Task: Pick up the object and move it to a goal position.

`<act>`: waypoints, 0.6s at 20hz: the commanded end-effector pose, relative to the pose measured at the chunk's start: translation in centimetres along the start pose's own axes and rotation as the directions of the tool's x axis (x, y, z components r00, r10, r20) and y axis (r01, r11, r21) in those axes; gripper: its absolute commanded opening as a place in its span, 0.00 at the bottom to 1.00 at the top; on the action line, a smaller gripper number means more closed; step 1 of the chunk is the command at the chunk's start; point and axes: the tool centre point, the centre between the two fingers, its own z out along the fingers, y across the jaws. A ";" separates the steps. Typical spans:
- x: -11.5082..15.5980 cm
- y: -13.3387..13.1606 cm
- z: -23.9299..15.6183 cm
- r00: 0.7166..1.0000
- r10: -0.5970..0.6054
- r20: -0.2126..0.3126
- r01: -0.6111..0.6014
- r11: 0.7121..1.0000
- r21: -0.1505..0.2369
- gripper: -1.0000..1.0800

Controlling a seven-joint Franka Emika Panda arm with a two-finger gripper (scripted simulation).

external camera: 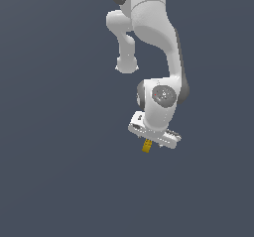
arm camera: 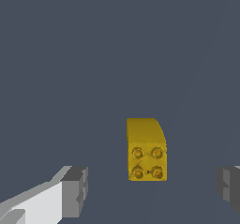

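The brick point(arm camera: 146, 150) looks light, rigid and smooth-sided; its flat flanks below the studs suit a pinch. The gripper point(arm camera: 152, 190) stands spread, fingers apart from it.

My arm point(external camera: 149, 28) looks like smooth white plastic with a soft gloss. The object point(arm camera: 146, 149) looks like hard plastic, mustard-yellow, smooth on its sides, with four small round studs. The fingertips point(arm camera: 75, 191) of my claw point(arm camera: 152, 192) have matt grey pads.
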 end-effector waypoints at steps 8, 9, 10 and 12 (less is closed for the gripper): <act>-0.1 0.0 3.5 1.000 0.003 0.000 -0.003 1.000 0.000 0.96; -0.1 0.1 3.9 1.000 0.004 0.000 -0.004 1.000 0.000 0.96; -0.1 0.0 4.3 1.000 0.004 0.000 -0.004 1.000 0.000 0.96; -0.1 0.0 4.8 1.000 0.005 -0.001 -0.005 1.000 0.000 0.96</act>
